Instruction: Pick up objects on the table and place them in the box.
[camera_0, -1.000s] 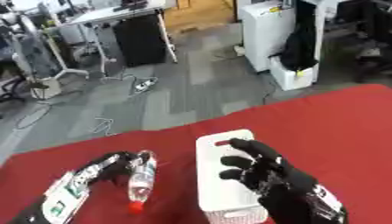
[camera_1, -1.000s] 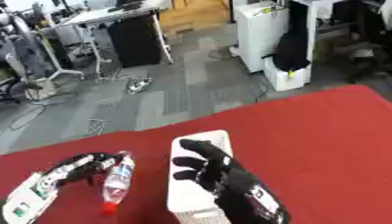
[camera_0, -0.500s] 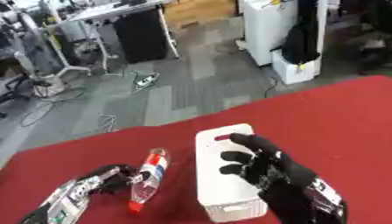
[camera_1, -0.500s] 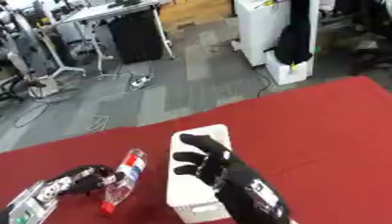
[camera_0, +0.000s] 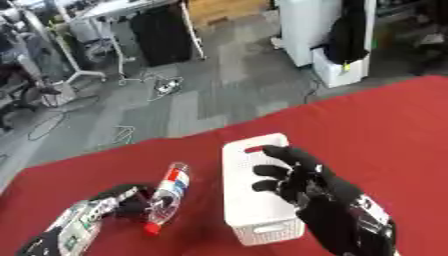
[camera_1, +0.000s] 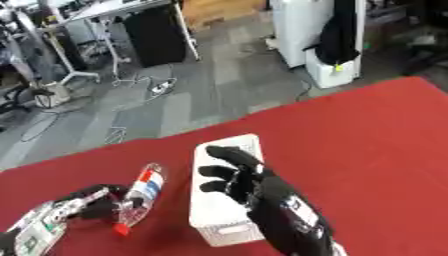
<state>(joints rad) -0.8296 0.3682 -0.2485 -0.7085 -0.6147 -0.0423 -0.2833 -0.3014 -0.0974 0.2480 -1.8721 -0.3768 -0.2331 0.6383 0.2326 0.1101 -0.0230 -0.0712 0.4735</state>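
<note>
Red cloth covers the worktop, and beyond its far edge lies a grey office floor with desks, cables and a white cabinet. A white box, slotted at its ends, sits on the cloth near the middle. The right hand hovers over it with its fingers spread and straight, holding nothing.

Just left of the box lies a clear plastic bottle on its side, red cap pointing toward the robot, with a red, white and blue label round its far half. The left hand comes in from the lower left corner and meets the bottle along its near half; its fingers look curled against the bottle's side, though whether they have closed fully round it is hard to say from here.

The bottle seems empty or nearly so, so it is probably light and will roll at a nudge. Its thin walls would likely dent under a squeeze, and the smooth plastic may slip. The best hold is probably round the middle of the body, at or just below the label, fingers on one side and thumb on the other, lifting it level. The box is close by, so the carry is short, but the right hand would need to clear the opening first.
</note>
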